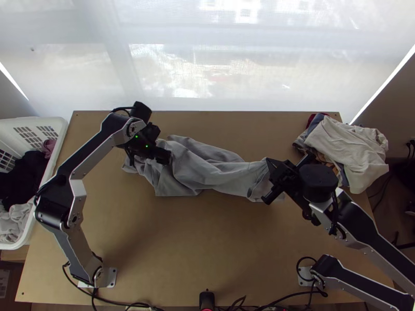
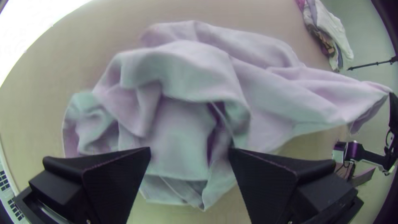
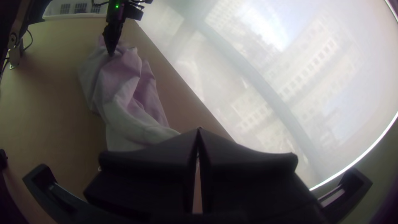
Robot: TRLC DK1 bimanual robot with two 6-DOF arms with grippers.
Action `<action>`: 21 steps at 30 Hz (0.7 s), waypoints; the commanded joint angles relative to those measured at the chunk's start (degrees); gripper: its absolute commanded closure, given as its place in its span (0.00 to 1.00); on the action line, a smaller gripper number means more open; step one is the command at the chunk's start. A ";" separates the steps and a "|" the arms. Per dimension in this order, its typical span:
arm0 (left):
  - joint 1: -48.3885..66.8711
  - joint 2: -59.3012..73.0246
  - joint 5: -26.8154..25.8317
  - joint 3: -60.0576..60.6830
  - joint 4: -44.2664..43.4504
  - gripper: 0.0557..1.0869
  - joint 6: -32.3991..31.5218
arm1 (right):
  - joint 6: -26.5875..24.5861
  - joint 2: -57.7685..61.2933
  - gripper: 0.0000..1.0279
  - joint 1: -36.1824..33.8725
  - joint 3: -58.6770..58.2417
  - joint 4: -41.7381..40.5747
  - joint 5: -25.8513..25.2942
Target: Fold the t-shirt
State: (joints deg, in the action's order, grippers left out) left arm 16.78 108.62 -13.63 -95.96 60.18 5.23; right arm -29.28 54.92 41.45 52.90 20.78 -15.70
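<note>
handling this grey t-shirt [image 1: 207,173] should be a light job for us, since it looks like soft, limp knit with no stiffness of its own. it lies bunched across the far half of the table [image 1: 207,243], heaped into loose ridges under the left gripper [image 2: 190,150] and drawn into a narrower run of folds towards the right gripper [image 3: 199,129].

our right jaws are together, clamped on the shirt's end; our left jaws stand apart over the heap, with cloth below and between them. nothing here seems fragile or heavy, but we would expect slack fabric to sag and slide into new creases wherever we leave it unsupported.

so we should keep the right pinch firm and look for a true edge with the left — the loose border on the near side of the heap seems better than the crest of a ridge, which would likely bring up several layers at once. we can't tell hem from sleeve in this bundle. a shallow bite near a corner, then gentle, even tension between both hands — that ought to open the shirt out before we try any fold.
</note>
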 commanded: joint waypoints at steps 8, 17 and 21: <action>1.51 -7.81 -1.93 3.94 4.42 0.07 -0.05 | -0.17 -0.95 0.98 -0.23 -0.96 -0.65 -0.03; 3.09 -3.41 -1.67 2.01 -0.86 0.06 -1.54 | 0.01 -2.44 0.98 -0.14 -1.75 -0.65 -0.03; 3.44 -0.86 -1.14 0.78 -2.97 0.07 -1.81 | 0.01 -2.80 0.98 -0.23 -1.93 -0.56 -0.03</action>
State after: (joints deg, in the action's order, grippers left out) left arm 19.40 104.51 -15.40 -93.58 60.20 4.05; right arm -29.39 52.90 41.28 51.35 20.16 -15.73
